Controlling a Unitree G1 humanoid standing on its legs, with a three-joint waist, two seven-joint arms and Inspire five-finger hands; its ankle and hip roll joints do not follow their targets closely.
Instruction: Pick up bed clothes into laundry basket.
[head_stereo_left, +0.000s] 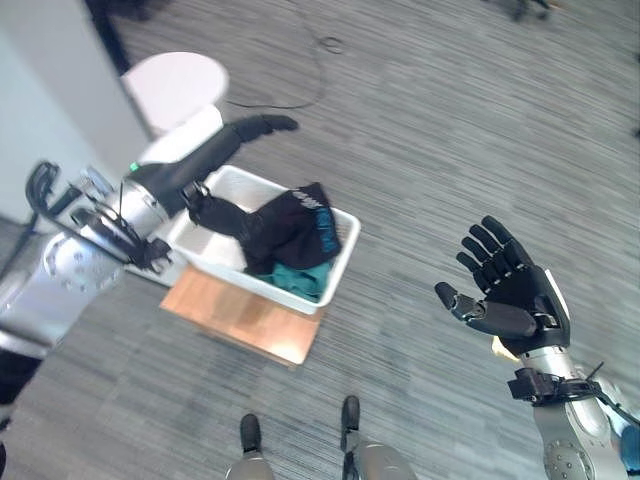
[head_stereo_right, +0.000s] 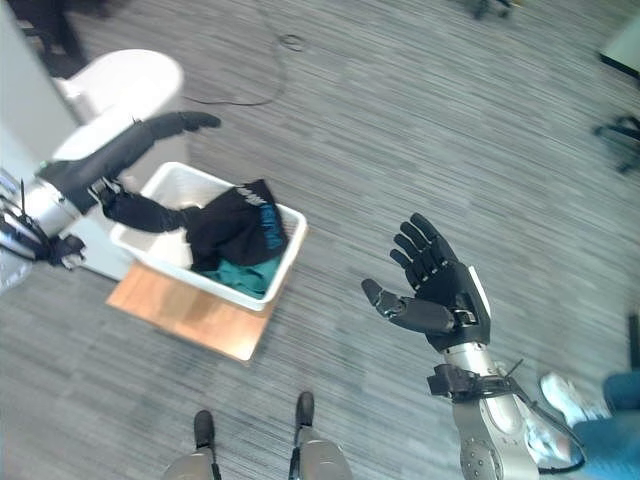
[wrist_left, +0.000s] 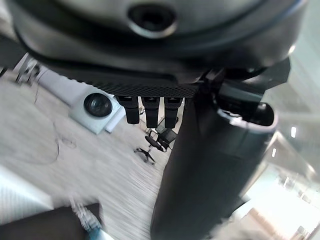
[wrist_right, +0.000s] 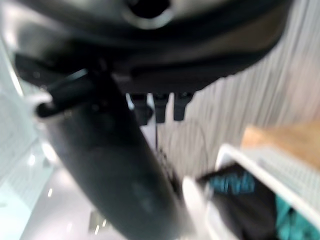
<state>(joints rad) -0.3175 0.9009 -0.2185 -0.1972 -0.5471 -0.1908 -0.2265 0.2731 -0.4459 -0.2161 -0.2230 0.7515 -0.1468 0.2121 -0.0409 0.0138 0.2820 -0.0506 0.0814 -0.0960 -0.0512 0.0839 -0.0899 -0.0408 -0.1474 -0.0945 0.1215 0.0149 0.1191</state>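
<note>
A white laundry basket (head_stereo_left: 338, 272) stands on a low wooden board (head_stereo_left: 250, 322). In it lie a black garment (head_stereo_left: 295, 225) with a teal print and a teal garment (head_stereo_left: 305, 277). My left thumb reaches over the basket's left rim, toward the black garment. My left hand (head_stereo_left: 240, 132) stretches out above the basket's far-left corner, fingers straight and open. Its wrist view shows nothing between the fingers (wrist_left: 150, 111) and the thumb (wrist_left: 210, 165). My right hand (head_stereo_right: 440, 292) hovers palm up over the carpet to the right of the basket, open and empty.
A white rounded object (head_stereo_left: 175, 85) sits on the floor behind the basket. A person's shoe and blue trouser leg (head_stereo_right: 565, 405) are at the lower right. An office chair (head_stereo_right: 620, 135) stands at the right edge. Grey carpet lies all around.
</note>
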